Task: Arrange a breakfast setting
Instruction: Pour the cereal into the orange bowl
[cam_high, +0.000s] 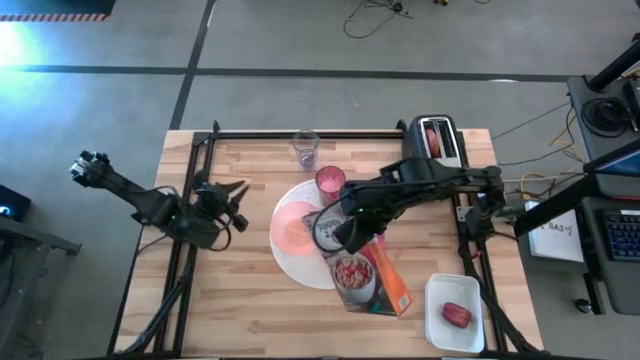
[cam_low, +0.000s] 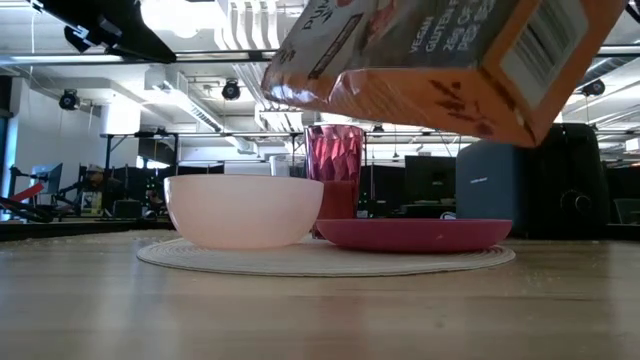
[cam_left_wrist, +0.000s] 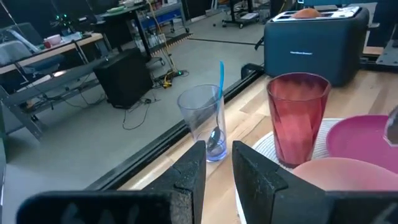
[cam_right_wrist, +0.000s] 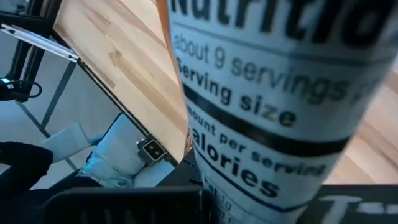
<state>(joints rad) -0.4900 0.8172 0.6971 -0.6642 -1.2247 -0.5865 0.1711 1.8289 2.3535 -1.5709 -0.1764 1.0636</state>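
Note:
A large white placemat (cam_high: 300, 262) lies mid-table with a pale pink bowl (cam_low: 243, 210) and a magenta plate (cam_low: 415, 233) on it. Just behind it stands a pink cup (cam_left_wrist: 297, 115). The teal-handled spoon (cam_left_wrist: 220, 81) stands in a clear tumbler (cam_left_wrist: 202, 118) at the far edge. A brown bun (cam_left_wrist: 306, 11) sticks out of the black toaster (cam_high: 437, 140). My right gripper (cam_high: 345, 232) is shut on an orange cereal box (cam_low: 440, 60) above the plate. My left gripper (cam_left_wrist: 217, 168) hovers left of the placemat, open, with nothing between its fingers. My right gripper holds the cereal box by its far end (cam_high: 352, 250), coming from above and slanting down. The box itself hides the fingertips in the right wrist view. The box is lifted clear, tilted over the magenta plate, and stretches toward the near edge.
A white tray (cam_high: 455, 315) with a small red food (cam_high: 456, 316) sits at the near right corner. Black frame rails (cam_high: 200, 160) border the tabletop on the left and far sides. Bare wood lies between my left gripper and the near edge.

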